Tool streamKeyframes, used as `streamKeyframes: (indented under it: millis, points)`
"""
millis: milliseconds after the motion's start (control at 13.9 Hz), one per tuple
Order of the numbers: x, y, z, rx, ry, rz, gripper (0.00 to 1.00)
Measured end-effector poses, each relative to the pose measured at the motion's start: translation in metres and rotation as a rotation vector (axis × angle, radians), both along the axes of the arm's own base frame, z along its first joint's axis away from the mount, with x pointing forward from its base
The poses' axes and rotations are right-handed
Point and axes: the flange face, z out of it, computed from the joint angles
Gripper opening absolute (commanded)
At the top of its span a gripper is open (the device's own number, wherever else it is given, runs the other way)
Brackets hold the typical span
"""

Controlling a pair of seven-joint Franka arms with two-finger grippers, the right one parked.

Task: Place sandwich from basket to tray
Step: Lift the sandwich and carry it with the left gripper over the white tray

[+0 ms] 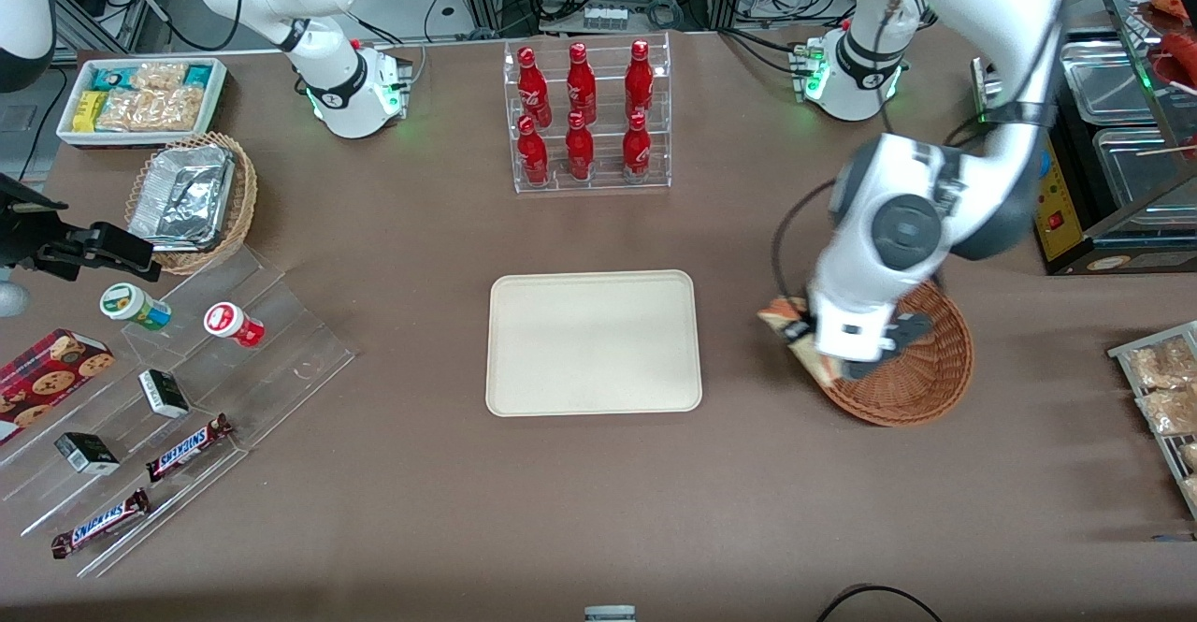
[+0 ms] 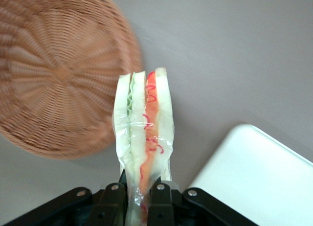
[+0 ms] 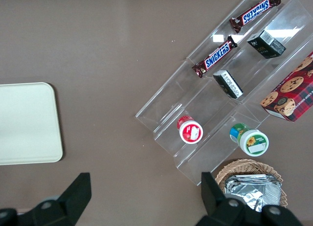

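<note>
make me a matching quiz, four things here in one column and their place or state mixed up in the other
Things:
1. sandwich
2. basket
3. tray
4. hand

Places or states:
A. bare, in the middle of the table
B. woven, nothing in it
C. pinched between two fingers, clear of the basket
D. shut, near the basket's rim on the tray's side

Pairs: 1-C, 2-B, 3-A, 4-D

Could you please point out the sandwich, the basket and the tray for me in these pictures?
sandwich (image 2: pixel 144 133): left wrist view, on its striped cut edge, clamped in the gripper (image 2: pixel 140 191).
basket (image 1: pixel 935 369): front view, on the woven inner wall.
tray (image 1: pixel 593 341): front view, on its bare flat middle.
</note>
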Motion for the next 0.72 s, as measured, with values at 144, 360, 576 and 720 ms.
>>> streamKeyframes:
  millis: [144,360,576,720]
  points:
    - [-0.003,-0.052,-0.003,-0.010,-0.017,-0.061,0.00]
    - [-0.017,-0.121,-0.030,-0.009,-0.009,-0.157,0.00]
    - [-0.035,-0.182,-0.061,-0.019,-0.018,-0.242,0.00]
    - [-0.045,-0.214,-0.075,-0.049,-0.061,-0.291,0.00]
